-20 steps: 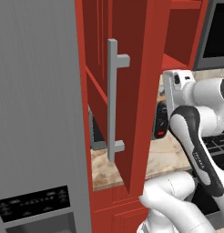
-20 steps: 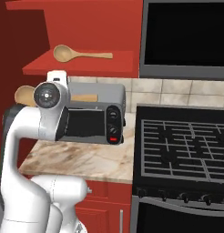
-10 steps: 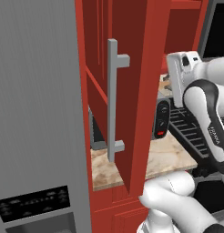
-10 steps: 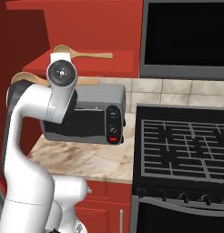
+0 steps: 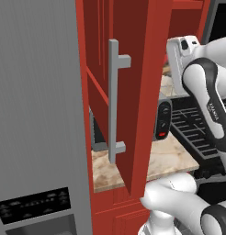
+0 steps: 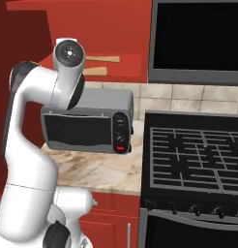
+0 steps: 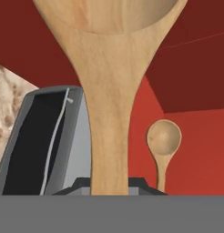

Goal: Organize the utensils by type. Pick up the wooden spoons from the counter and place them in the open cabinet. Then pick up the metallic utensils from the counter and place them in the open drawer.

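Its end effector (image 7: pixel 109 193) clamped on a wooden spoon (image 7: pixel 109 91), the arm has risen from toaster-oven (image 6: pixel 87 123) height above the tabletop (image 6: pixel 92 167) to the open cabinet (image 6: pixel 126 65), where another spoon (image 7: pixel 163 141) already lies, suggesting placement comes next.

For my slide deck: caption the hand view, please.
Held wooden spoon looms up close before the red cabinet shelf, where a second wooden spoon already lies.
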